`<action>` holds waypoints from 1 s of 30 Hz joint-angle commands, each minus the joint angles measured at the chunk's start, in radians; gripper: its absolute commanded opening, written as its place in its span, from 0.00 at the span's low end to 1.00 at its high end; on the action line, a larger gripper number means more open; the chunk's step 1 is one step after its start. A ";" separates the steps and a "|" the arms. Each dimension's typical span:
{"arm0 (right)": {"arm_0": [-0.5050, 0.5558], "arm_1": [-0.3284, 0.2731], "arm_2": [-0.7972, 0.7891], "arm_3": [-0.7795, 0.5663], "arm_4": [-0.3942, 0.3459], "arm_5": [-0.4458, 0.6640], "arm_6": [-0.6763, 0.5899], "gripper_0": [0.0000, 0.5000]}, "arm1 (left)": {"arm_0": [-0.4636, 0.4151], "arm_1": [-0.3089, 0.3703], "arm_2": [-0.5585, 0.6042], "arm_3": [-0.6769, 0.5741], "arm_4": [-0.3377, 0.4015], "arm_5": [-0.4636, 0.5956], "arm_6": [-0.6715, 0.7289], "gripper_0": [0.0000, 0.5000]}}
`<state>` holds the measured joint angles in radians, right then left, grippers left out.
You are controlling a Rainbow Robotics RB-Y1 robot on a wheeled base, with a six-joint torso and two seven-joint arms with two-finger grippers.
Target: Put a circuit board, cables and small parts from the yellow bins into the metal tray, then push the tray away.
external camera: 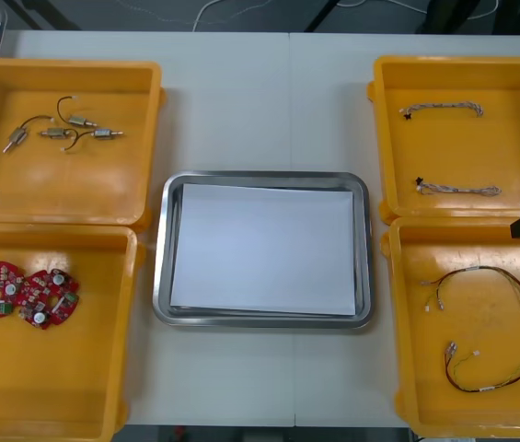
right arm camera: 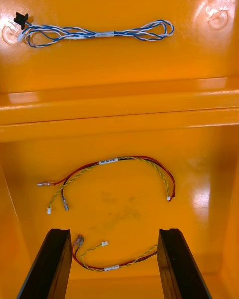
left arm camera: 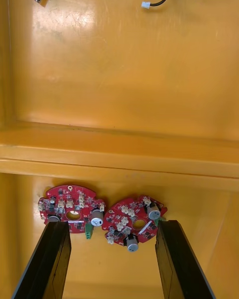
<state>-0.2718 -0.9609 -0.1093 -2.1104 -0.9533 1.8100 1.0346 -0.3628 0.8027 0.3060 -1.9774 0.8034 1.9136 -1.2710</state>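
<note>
**Circuit boards near the left pincer, metal tray not yet loaded**

Two round red boards lie flat in the near-left yellow bin, just beside each other and perhaps touching. The tray sits between the bins at the middle of the table. It is white inside and holds nothing, so the task looks to be at its very start, with a board as the likely first pick.

To do that well, settle on one board only, centre the pincer over it and come straight down. That way the fingers bracket its rim without catching the neighbour. The boards are thin and lie flush on the bin floor. The fingertips probably need to reach almost to that floor and close on the bare edge, not on the small components standing on top. Lift clear of the bin wall before crossing to the tray.

The left pincer hovers above the near edge of the far-left bin, pointing down, its fingers spread wide and gripping nothing. One board lies close by one finger, so a correction toward the near-left bin seems due. In the front view the arm shows at the table's left edge, by the wall between the two left bins. The right pincer hangs over the near-right bin, also spread wide, above the red and yellow cables, and appears idle.
</note>
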 commanded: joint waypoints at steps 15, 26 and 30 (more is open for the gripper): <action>0.008 0.010 -0.035 -0.007 -0.002 -0.008 0.053 1.00 | 0.008 0.043 -0.011 -0.021 -0.006 0.006 -0.100 1.00; 0.008 0.010 -0.035 -0.007 -0.002 -0.008 0.053 1.00 | 0.008 0.043 -0.011 -0.021 -0.006 0.006 -0.100 1.00; 0.008 0.010 -0.035 -0.007 -0.002 -0.008 0.053 1.00 | 0.008 0.043 -0.011 -0.021 -0.006 0.006 -0.100 1.00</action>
<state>-0.2718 -0.9609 -0.1093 -2.1104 -0.9533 1.8100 1.0346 -0.3628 0.8027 0.3060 -1.9774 0.8034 1.9136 -1.2710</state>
